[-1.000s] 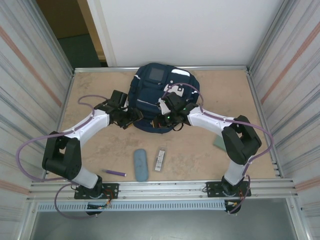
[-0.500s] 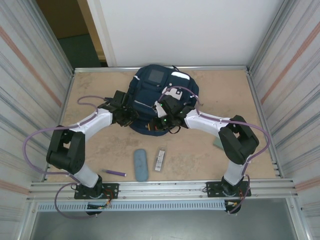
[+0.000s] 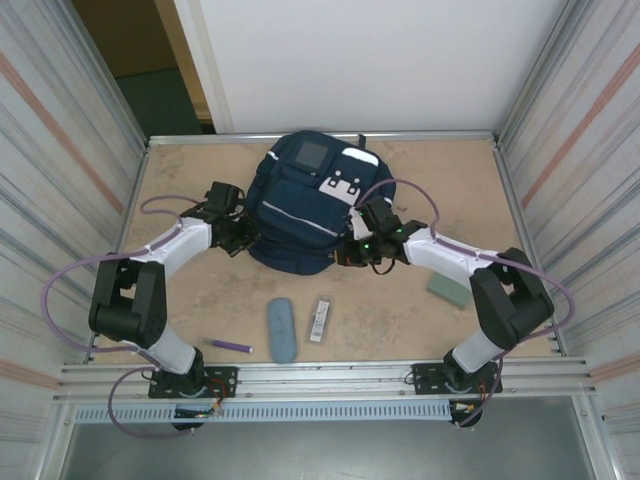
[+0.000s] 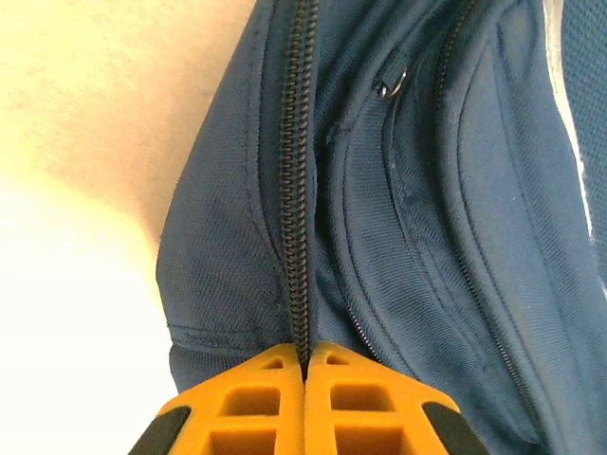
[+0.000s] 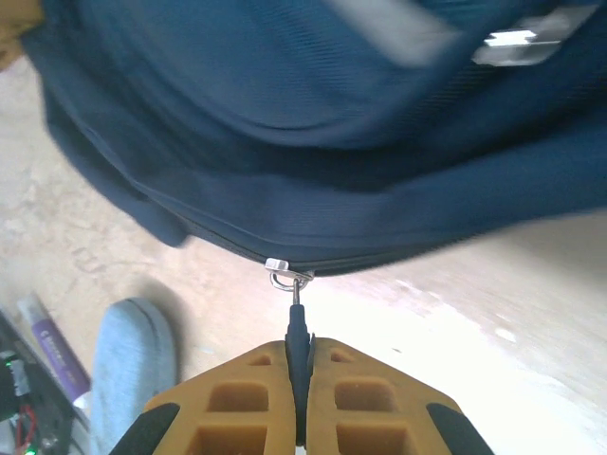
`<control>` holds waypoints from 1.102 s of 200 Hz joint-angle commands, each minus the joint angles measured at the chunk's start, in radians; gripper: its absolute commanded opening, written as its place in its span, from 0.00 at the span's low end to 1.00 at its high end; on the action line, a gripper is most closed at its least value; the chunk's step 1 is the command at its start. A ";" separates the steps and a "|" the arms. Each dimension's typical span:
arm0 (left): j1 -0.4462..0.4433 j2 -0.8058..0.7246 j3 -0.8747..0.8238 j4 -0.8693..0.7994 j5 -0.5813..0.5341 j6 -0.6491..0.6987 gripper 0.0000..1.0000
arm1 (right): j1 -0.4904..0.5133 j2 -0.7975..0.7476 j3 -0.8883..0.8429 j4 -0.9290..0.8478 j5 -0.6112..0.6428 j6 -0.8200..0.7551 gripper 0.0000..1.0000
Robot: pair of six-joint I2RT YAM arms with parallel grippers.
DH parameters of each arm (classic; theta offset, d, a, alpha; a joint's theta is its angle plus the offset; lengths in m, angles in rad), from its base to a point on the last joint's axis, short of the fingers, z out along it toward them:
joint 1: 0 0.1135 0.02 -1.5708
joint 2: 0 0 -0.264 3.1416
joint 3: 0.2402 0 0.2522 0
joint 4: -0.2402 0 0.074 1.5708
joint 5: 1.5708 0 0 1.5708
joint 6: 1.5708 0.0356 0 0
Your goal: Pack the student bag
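The navy-blue student bag [image 3: 300, 205] lies flat at the back middle of the table, its grey patch facing up. My left gripper [image 3: 240, 238] is at the bag's left edge. In the left wrist view its orange fingers [image 4: 237, 403] are shut on the dark zip seam [image 4: 300, 237] of the bag [image 4: 427, 237]. My right gripper [image 3: 352, 250] is at the bag's near right edge. It [image 5: 299, 349] is shut on the black zip pull [image 5: 298, 322], which hangs from the metal slider [image 5: 287, 269] on the bag [image 5: 313, 123].
Near the front lie a grey-blue pouch [image 3: 282, 329], a small flat striped item [image 3: 320, 319] and a purple pen [image 3: 231, 345]. A green pad [image 3: 447, 289] sits under the right forearm. Metal walls close in both sides. The pouch [image 5: 128, 370] is left of my right fingers.
The left gripper has closed on the bag's left zip edge. The right gripper has moved right along the bag's near edge with the pull, and the bag has spread flatter.
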 commanded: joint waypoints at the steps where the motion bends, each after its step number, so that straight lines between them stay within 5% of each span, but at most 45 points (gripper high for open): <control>1: 0.053 -0.036 -0.002 -0.027 -0.029 0.061 0.00 | -0.049 -0.053 -0.039 -0.102 0.009 -0.046 0.00; 47: 0.065 0.090 0.075 0.041 0.142 0.012 0.00 | -0.030 -0.095 0.010 -0.157 -0.007 -0.057 0.00; 91: 0.091 0.253 0.266 -0.030 0.143 0.044 0.00 | -0.009 -0.139 0.033 -0.188 0.037 -0.046 0.00; 105: 0.073 0.236 0.265 -0.041 0.185 0.059 0.30 | 0.016 -0.144 0.034 -0.173 0.047 -0.031 0.00; 155: -0.157 -0.053 0.050 -0.104 -0.037 -0.062 0.53 | 0.123 -0.100 0.068 -0.101 0.092 0.014 0.00; 220: -0.273 -0.034 0.005 -0.118 -0.184 -0.204 0.55 | 0.251 -0.036 0.127 -0.035 0.119 0.008 0.00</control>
